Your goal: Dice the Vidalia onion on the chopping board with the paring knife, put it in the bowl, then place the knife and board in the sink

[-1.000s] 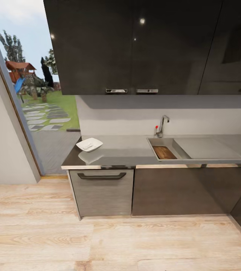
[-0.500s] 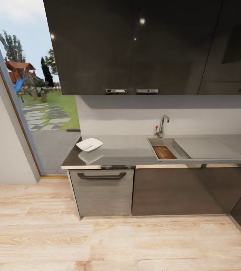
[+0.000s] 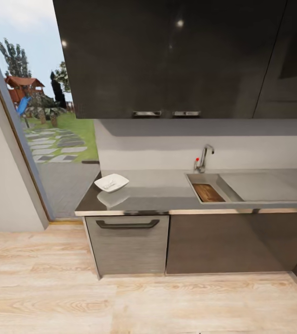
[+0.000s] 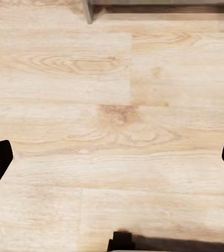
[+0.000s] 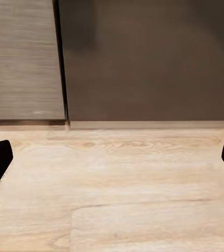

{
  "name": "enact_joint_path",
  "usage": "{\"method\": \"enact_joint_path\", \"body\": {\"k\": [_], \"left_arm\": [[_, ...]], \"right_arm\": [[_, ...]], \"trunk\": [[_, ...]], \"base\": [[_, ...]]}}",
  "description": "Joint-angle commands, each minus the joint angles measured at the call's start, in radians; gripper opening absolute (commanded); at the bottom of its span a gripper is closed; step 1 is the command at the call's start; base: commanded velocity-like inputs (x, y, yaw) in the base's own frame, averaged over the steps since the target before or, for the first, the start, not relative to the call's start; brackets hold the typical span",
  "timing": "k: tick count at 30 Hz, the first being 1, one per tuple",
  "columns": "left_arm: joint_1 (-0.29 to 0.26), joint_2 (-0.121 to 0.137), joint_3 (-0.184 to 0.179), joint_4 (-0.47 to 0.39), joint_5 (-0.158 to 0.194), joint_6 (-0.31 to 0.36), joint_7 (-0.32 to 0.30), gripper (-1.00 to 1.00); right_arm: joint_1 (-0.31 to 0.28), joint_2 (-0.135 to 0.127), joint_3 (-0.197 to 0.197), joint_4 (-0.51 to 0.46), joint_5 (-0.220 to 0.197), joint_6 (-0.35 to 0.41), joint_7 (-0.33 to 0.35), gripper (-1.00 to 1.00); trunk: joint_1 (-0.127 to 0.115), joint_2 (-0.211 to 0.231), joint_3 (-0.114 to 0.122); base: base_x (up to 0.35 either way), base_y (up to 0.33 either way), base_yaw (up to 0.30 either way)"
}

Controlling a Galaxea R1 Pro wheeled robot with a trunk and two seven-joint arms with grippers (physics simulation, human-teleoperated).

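Robot stands back from the countertop (image 3: 167, 197). Chopping board (image 3: 208, 192) lies inside the sink (image 3: 192, 178), below the faucet (image 3: 204, 157). Bowl (image 3: 112, 183) sits on the countertop's left end, well apart from the sink. Left gripper (image 4: 112, 157) fingers spread wide over wood floor (image 4: 112, 94). Right gripper (image 5: 112, 157) likewise apart, facing lower cabinets (image 5: 143, 58)

Glossy grey reflective countertop (image 3: 158, 197); brushed-metal sink (image 3: 260, 188) holding grained wooden board (image 3: 208, 193); glossy dark upper cabinets (image 3: 167, 55); matt pale wood-plank floor (image 3: 120, 301).
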Motion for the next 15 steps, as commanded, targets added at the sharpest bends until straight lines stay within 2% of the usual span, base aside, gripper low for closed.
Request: {"method": "enact_joint_path", "body": {"k": [1,8,12,15], "left_arm": [[-0.001,0.001,-0.004,0.001,0.006,-0.004,0.001,1.0],[-0.001,0.016,-0.002,-0.001,0.008,-0.004,0.001,1.0],[-0.001,0.02,-0.003,0.002,0.009,-0.002,0.0,1.0],[-0.001,0.018,-0.007,0.059,0.008,0.001,-0.003,1.0]], "right_arm": [[-0.001,0.0,-0.005,0.0,0.011,-0.001,-0.007,1.0],[-0.001,0.0,-0.005,0.0,0.011,-0.001,-0.007,1.0],[-0.001,-0.001,-0.009,0.0,0.01,0.0,-0.008,1.0],[-0.001,-0.013,-0.014,0.0,0.006,0.006,-0.012,1.0]], "trunk": [[0.001,-0.001,0.0],[0.001,-0.001,0.01],[0.001,-0.001,0.016],[0.001,-0.001,0.021]], "base": [[0.283,0.137,0.0],[0.285,0.135,0.0],[0.235,0.05,0.0],[0.079,0.009,0.0]]}}
